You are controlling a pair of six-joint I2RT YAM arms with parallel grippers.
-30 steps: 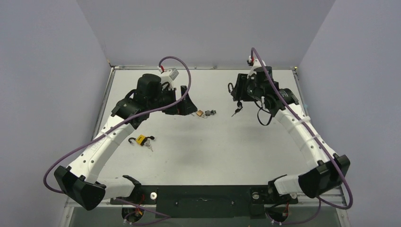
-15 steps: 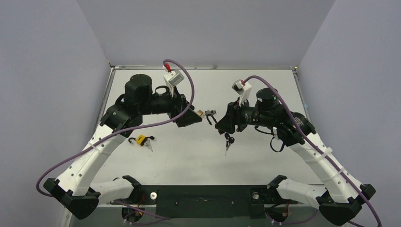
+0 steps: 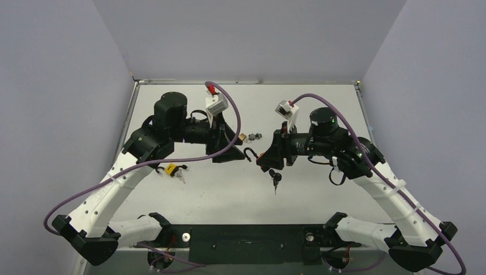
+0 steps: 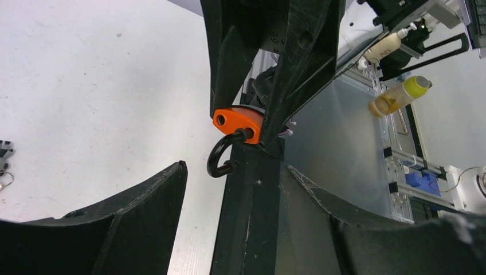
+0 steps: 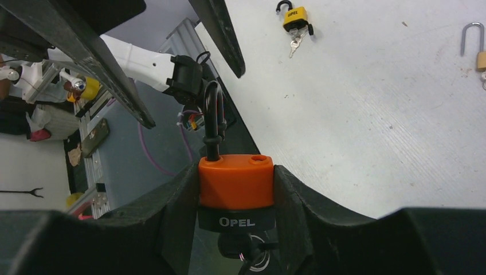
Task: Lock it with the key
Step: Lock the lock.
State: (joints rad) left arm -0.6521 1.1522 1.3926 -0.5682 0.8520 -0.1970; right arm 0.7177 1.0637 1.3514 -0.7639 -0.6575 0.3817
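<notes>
An orange padlock [image 5: 235,182] with a black "OPEL" band sits squeezed between the fingers of my right gripper [image 5: 235,189]. Its black shackle [image 5: 213,123] stands open, swung out of the free hole. A key [image 5: 252,252] sits in the bottom of the lock, and its key bunch [image 3: 275,179] hangs below. In the top view my right gripper [image 3: 265,159] holds the lock above the table's middle, shackle [image 3: 250,153] pointing at my left gripper [image 3: 232,144]. My left gripper [image 4: 234,172] is open and empty, facing the padlock [image 4: 238,121] a short gap away.
A yellow padlock with keys [image 3: 171,169] lies on the table at the left, also seen in the right wrist view [image 5: 295,17]. A brass padlock [image 3: 243,137] and a small grey lock [image 3: 256,136] lie behind the grippers. The table's near edge carries the black arm mount [image 3: 246,240].
My right arm has carried the orange padlock from the back right to the middle, towards my left gripper. My left gripper has swung round and now faces it.
</notes>
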